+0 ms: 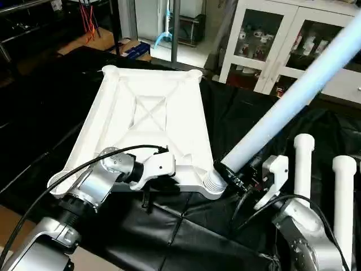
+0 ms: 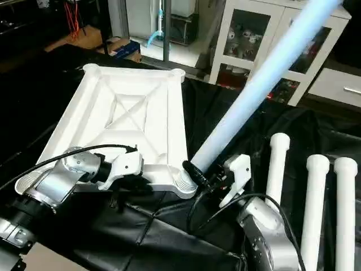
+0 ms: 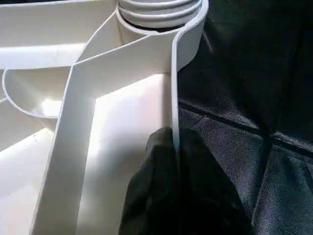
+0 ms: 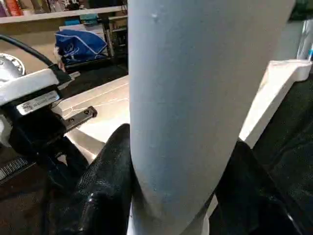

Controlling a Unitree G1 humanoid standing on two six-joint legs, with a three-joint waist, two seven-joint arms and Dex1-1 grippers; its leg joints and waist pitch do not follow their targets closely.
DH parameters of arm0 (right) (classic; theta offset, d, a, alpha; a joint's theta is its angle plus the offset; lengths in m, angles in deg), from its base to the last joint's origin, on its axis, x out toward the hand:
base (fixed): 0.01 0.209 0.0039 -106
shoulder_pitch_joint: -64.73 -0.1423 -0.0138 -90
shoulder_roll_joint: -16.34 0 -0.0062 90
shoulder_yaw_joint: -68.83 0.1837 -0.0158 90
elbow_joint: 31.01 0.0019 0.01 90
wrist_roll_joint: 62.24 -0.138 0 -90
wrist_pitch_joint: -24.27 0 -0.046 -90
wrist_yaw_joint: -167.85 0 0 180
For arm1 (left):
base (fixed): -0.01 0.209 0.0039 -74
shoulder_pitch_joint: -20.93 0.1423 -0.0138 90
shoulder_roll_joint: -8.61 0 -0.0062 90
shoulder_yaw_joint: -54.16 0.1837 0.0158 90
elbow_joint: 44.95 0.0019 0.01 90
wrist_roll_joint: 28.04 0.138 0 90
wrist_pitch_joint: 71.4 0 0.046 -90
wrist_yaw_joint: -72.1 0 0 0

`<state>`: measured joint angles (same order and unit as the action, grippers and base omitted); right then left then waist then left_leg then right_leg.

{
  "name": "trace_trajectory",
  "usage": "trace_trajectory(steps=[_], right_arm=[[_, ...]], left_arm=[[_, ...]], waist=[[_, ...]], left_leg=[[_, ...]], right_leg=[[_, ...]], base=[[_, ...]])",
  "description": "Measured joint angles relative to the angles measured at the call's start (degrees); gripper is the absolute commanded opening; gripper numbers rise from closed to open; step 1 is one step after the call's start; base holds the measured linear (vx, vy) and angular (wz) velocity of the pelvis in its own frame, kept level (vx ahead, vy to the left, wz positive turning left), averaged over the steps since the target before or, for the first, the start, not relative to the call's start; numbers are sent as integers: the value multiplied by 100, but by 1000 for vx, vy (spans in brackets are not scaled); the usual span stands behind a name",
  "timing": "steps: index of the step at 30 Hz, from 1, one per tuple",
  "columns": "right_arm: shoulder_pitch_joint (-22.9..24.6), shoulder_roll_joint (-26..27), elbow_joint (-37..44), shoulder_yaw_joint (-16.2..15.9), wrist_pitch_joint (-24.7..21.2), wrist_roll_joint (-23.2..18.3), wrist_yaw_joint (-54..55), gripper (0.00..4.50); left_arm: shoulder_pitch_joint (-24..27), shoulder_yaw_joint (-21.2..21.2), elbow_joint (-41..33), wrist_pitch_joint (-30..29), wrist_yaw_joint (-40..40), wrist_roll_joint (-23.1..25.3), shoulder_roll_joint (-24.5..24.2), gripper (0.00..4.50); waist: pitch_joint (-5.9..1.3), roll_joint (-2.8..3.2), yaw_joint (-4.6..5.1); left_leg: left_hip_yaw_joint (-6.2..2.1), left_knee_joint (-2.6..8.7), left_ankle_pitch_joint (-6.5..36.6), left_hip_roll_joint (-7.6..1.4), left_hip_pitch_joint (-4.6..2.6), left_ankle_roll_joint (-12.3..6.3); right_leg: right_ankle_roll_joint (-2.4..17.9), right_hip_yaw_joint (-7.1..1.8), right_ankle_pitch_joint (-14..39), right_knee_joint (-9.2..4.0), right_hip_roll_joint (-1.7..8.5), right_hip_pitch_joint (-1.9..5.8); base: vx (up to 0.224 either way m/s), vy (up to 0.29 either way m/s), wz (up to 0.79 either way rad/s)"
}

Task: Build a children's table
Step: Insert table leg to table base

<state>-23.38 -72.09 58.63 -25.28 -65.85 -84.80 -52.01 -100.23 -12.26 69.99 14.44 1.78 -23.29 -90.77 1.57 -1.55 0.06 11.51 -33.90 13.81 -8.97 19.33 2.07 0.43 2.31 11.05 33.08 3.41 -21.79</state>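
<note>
We see the tabletop (image 1: 152,121) lying underside up on black cloth (image 1: 248,118), left of centre in the head views; it is smooth white plastic with raised ribs crossing in an X and a round socket at each corner. Its near edge is partly hidden behind the left gripper (image 1: 148,195), and the near-left corner shows beside that arm. The near-right socket (image 1: 212,182) has ringed ridges, and a leg (image 1: 282,110) rises from it on a slant toward the upper right, its far end cut off by the frame. Whether its foot is fully seated we cannot tell.

The right gripper (image 2: 204,176) holds this leg just above the socket, a black finger on either side of the tube. In the right wrist view the tube (image 4: 195,98) stands between the two black fingers (image 4: 105,186), a plain matte cylinder.

The left wrist view shows the thin rim wall (image 3: 174,98) pinched between that gripper's closed black fingers (image 3: 151,196), with the ridged socket beyond.

Three more legs (image 2: 276,169) lie side by side on the cloth at lower right, with rounded flared ends; their lower parts run out of frame. A white glass-door cabinet (image 1: 271,39) stands at the upper right.
</note>
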Motion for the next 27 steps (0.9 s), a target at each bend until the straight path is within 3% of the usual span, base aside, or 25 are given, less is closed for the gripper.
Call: trace_trajectory(steps=[3,9,19,27], right_arm=[[-19,-101,45,-160,91,234,9,185],[-259,-349,123,-514,-77,668,0,185],[-1001,-443,-146,-575,-973,508,-311,185],[-1133,-473,-273,-569,-1088,480,-441,185]], left_arm=[[19,-5,-5,-29,-4,-5,-31,1],[41,-24,18,-76,-3,-3,-112,1],[51,-42,22,-117,-2,-9,-160,1],[53,-45,24,-166,20,-6,-155,1]], waist=[[-9,-13,5],[-21,-45,109],[-27,-55,139],[-38,-75,140]], left_leg=[[0,2,0,0,-1,0],[-3,2,1,0,-26,1],[-4,2,1,0,-26,1],[-4,1,1,0,-29,2]], right_leg=[[1,-1,1,1,0,7],[-25,1,16,1,-1,19],[7,3,-3,3,-1,24],[3,1,-1,2,-1,25]], base=[[0,0,0],[0,0,0],[0,0,0],[0,0,0]])
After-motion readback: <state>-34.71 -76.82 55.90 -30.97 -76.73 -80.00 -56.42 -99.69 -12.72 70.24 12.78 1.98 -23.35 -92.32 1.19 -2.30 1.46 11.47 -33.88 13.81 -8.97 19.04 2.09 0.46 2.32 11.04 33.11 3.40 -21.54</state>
